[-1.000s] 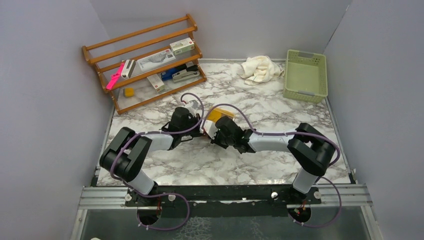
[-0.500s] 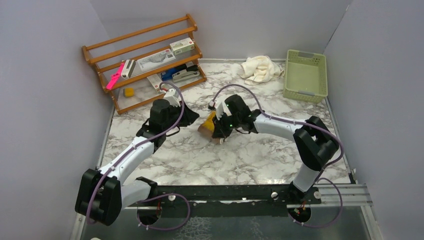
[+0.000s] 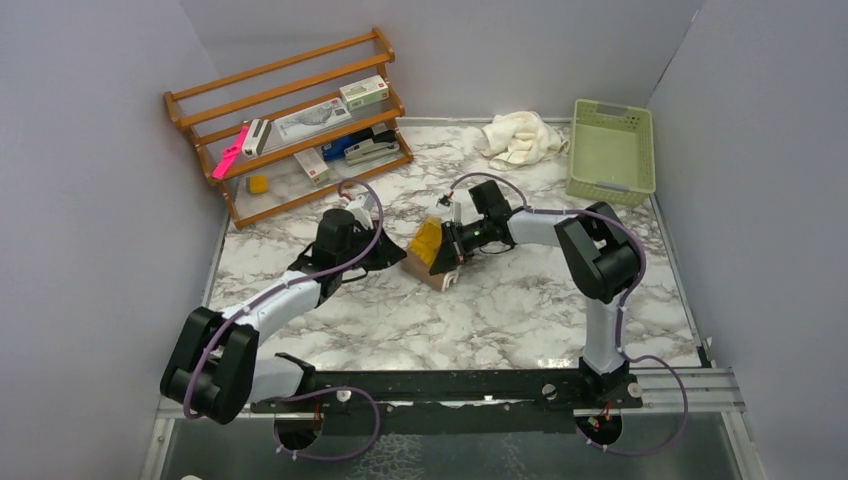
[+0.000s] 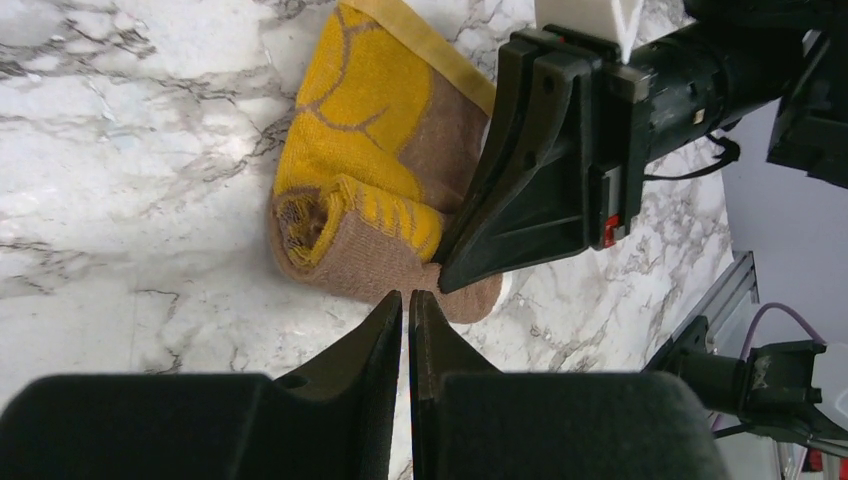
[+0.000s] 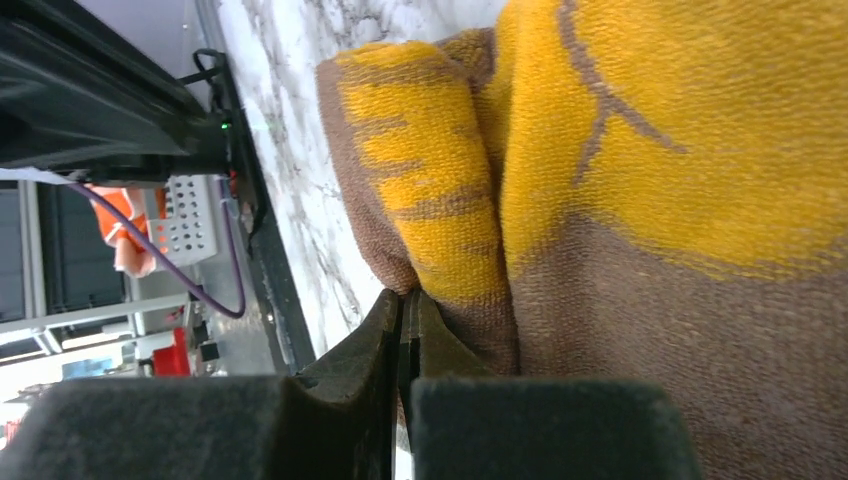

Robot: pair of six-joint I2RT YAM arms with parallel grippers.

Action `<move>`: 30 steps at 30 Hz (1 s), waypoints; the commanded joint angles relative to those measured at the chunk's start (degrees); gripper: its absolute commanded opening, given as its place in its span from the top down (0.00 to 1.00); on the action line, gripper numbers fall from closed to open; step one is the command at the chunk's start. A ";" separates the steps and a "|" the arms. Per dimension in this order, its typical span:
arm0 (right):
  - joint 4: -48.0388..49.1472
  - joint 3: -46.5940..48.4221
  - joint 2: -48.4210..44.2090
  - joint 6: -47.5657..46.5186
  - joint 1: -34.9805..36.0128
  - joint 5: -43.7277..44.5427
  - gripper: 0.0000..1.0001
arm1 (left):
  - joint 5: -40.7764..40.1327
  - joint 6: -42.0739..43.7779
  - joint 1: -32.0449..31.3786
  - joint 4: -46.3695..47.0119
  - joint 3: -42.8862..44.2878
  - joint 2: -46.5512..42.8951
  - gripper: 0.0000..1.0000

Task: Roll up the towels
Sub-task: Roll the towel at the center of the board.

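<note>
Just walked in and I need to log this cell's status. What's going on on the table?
Both arms are at the mustard towel mid-table. It is partly rolled: one end is curled up, the rest is unrolled. The right gripper is shut with its tips against the roll; whether it pinches cloth is unclear. The left gripper, shut and empty, is close beside the roll. The cream towel lies crumpled at the back, near the green basket.

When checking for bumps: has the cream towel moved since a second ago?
No. The cream towel stays crumpled just left of the basket.
</note>
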 commanded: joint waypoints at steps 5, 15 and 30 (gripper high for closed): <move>15.15 -4.85 1.81 12.63 -3.67 -9.12 0.99 | -0.15 -1.23 -4.03 5.97 3.99 7.87 0.89; 18.21 -5.96 2.78 14.53 -4.24 -9.14 0.99 | -2.51 0.92 -4.37 10.60 7.59 21.70 0.91; 20.94 -16.44 -27.53 -9.51 -2.20 17.03 0.51 | -2.99 1.73 -4.82 13.39 8.70 32.28 0.93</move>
